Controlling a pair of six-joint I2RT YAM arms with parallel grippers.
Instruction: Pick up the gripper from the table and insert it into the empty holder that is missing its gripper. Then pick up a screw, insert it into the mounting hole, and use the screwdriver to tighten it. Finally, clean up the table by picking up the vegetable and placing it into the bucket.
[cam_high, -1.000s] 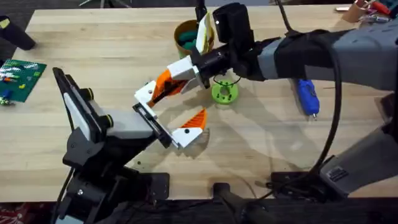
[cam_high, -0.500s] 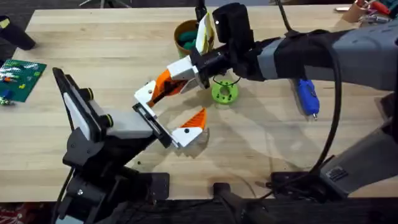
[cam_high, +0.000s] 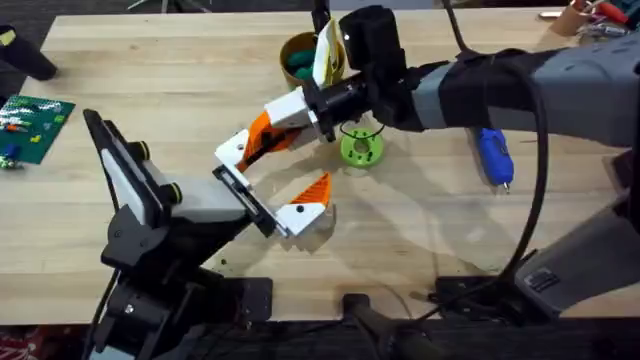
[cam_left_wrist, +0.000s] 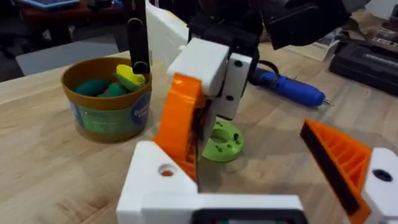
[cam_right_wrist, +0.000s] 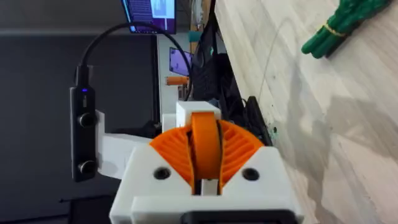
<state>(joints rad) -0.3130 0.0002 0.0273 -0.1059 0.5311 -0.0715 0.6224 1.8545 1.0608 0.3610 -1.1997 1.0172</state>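
The gripper (cam_high: 240, 150), a white block with an orange wedge tip, is pinched in my right gripper (cam_high: 268, 135), which reaches across from the right and is shut on it. The block's base (cam_left_wrist: 163, 177) sits at one end of the holder (cam_high: 243, 197), the black bar on my left arm. Whether it is seated there I cannot tell. My left gripper (cam_high: 283, 175) stands open, with one orange finger (cam_left_wrist: 348, 162) on the bar's other end. The blue screwdriver (cam_high: 494, 155) lies at the right. The yellow bucket (cam_high: 290, 45) stands at the back. The vegetable (cam_right_wrist: 339, 25) lies on the table.
A lime-green round dish (cam_high: 360, 148) sits just under my right wrist, between the bucket and the holder. Toys fill the bucket (cam_left_wrist: 109, 115). A green board (cam_high: 35, 125) lies at the far left edge. Clutter (cam_high: 590, 15) sits at the back right corner.
My right gripper has edged slightly toward the far left with the gripper piece in it. The left arm has not moved.
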